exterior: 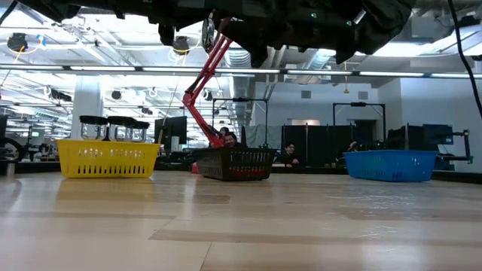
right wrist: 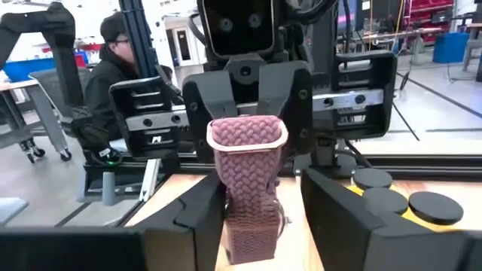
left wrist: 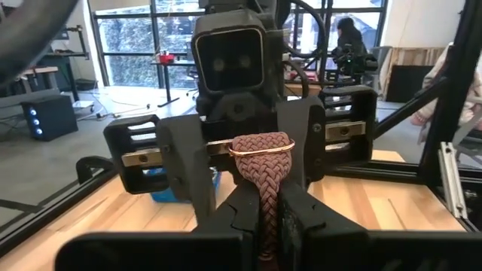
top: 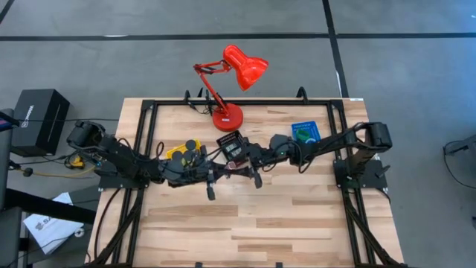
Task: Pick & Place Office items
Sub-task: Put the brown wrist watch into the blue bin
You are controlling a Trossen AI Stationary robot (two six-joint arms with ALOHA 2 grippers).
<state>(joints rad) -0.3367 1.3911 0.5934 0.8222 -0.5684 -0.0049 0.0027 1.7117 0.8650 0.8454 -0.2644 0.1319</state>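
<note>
- Wrist views alone show a braided mauve strap [left wrist: 262, 162] pinched in the left gripper [left wrist: 263, 218] jaws; the right gripper [right wrist: 260, 207] jaws stand apart around its other end.
- High view: both meet mid-surface, beside the black tray [top: 230, 143].
- Glass jars with black lids stand in the yellow tray [top: 175, 153].
- Low view: arms overhead, red lamp [exterior: 202, 83] behind.

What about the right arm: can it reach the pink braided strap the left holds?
Probably yes: the right gripper has open fingers either side of the braided strap, nothing between, while the left gripper pinches it.
</note>
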